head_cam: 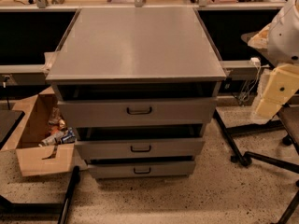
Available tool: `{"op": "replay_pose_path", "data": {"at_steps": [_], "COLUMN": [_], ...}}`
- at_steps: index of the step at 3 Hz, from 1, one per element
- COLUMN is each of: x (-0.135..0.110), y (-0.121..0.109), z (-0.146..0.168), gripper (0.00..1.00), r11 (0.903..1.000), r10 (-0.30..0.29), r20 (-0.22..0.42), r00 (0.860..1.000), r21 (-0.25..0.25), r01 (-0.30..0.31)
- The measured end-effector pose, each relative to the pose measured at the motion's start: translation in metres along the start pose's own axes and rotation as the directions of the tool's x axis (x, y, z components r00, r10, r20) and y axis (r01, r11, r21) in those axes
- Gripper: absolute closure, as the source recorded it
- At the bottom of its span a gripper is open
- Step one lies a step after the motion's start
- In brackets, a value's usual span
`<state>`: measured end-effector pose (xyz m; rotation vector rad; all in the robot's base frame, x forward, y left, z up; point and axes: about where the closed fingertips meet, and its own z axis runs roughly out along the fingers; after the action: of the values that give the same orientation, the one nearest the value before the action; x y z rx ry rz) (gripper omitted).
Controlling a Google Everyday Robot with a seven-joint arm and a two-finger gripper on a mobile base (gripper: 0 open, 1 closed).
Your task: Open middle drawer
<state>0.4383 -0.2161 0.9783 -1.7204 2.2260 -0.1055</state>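
At the near face of the grey cabinet, between the top drawer and the bottom drawer, sits the middle drawer, with its small dark handle at the centre of the front. Its front and that of the top drawer stand out toward the near side more than that of the bottom one. I judge the dark band above it to be its opening and the drawer to be partly open.

Off at the right edge, well apart from the cabinet, hangs the gripper, pale yellow, below the white arm. It touches nothing and holds nothing that can be seen. Whether it is spread or pressed together I cannot tell.

By my reading the task is not done yet. The gripper has to be brought left to the handle, take hold of it, and pull the drawer toward the near side.

No brand, label or number shows on the drawer fronts or on the cabinet top. Left of the cabinet a cardboard box lies open on the speckled floor with some packets inside, and any print on them cannot be read.
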Motion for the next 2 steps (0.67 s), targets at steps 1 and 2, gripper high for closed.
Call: {"op": "replay_pose_path", "data": {"at_steps": [1, 2], "x": [0.000, -0.001], "y": [0.000, 0.006], "z": [0.000, 0.040], "gripper": [0.00, 0.00], "r11": [1.0000, 0.9994], "r10": [0.000, -0.034], "r20": [0.000, -0.042], "r00": [1.000, 0.999], "r21": [0.000, -0.008], "r01": [0.000, 0.034]}}
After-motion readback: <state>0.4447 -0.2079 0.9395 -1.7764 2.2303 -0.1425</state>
